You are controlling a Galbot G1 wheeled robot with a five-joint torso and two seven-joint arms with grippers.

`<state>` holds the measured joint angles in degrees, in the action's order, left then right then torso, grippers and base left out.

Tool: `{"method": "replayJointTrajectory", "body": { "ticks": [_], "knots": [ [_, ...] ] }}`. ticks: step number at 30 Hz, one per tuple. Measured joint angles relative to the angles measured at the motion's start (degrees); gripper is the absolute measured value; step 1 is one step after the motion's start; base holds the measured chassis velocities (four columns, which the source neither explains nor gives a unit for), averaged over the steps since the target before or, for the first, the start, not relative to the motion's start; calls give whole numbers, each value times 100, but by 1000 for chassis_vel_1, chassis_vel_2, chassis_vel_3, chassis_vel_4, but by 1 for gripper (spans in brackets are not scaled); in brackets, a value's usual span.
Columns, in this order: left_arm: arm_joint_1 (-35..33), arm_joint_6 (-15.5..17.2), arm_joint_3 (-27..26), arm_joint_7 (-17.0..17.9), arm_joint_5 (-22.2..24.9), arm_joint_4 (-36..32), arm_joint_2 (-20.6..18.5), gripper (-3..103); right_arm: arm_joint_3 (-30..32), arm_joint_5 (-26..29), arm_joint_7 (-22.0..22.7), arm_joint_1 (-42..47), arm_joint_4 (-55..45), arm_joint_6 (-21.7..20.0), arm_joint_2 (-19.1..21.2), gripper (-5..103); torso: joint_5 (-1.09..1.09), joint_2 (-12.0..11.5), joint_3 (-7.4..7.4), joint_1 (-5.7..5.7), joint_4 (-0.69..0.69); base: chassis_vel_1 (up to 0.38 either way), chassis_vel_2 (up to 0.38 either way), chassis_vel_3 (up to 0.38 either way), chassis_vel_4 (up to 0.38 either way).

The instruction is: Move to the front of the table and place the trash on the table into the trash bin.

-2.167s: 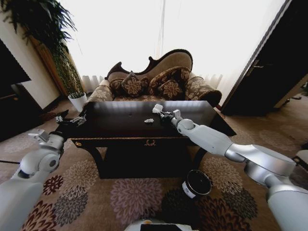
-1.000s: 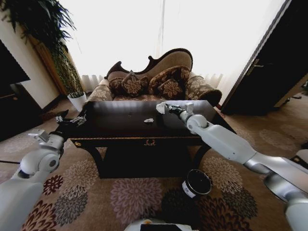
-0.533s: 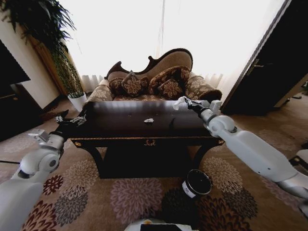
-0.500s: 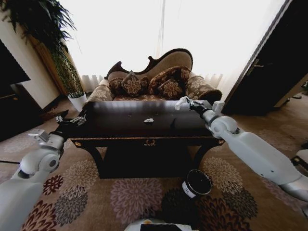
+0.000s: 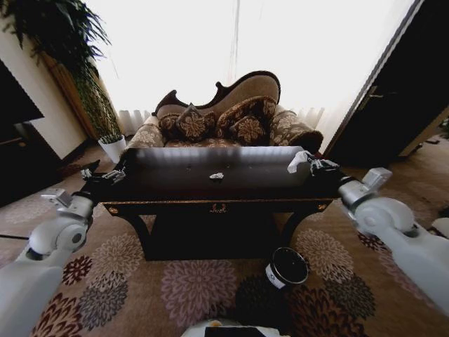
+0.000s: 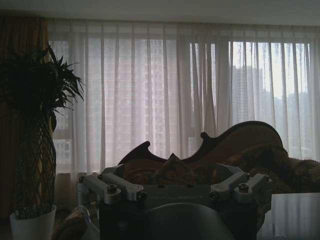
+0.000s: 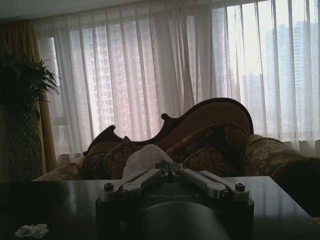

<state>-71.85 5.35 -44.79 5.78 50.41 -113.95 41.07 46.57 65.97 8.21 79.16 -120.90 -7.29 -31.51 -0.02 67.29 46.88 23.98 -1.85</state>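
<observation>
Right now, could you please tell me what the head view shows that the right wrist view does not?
Head view alone: the trash bin on the carpet, the parked left pincer at the table's left end, and the table's front apron and legs.

Right wrist view alone: city buildings through the curtains.

Both: the right pincer shut on the white paper wad, the grey scrap on the tabletop, and the sofa.

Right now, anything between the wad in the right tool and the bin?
Yes, the table's right end, with its front edge. The right tool holds the paper wad over the table's right end; the bin stands open on the carpet below, in front of the table.
</observation>
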Motion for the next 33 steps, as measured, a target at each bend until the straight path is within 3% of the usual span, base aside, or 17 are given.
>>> {"method": "replayJointTrajectory", "body": {
  "ticks": [2,4,11,21,29,33],
  "knots": [
    [0,0,0,3,0,0,0,100,94,-41,-2,130,-35,0,-75,0,-1,0,0,0,0,0,0,0,0],
    [0,0,0,2,0,0,0,100,477,-324,-66,682,-83,45,-461,0,3,0,0,0,1,0,0,0,0],
    [0,0,0,3,0,0,0,100,1040,-729,-285,1724,-101,293,-1259,0,2,0,1,0,-2,0,0,0,0],
    [0,0,0,3,0,0,0,100,1376,-763,-349,2352,-374,426,-1956,0,1,-1,1,1,0,0,0,0,0],
    [0,0,0,3,0,0,0,100,1114,-1166,-482,2673,-303,705,-2323,0,1,-1,1,1,-1,0,0,0,0],
    [0,0,0,2,0,0,0,100,607,-1609,-523,2540,143,918,-2528,0,2,-1,1,1,-1,0,0,0,0]
  ]
}}
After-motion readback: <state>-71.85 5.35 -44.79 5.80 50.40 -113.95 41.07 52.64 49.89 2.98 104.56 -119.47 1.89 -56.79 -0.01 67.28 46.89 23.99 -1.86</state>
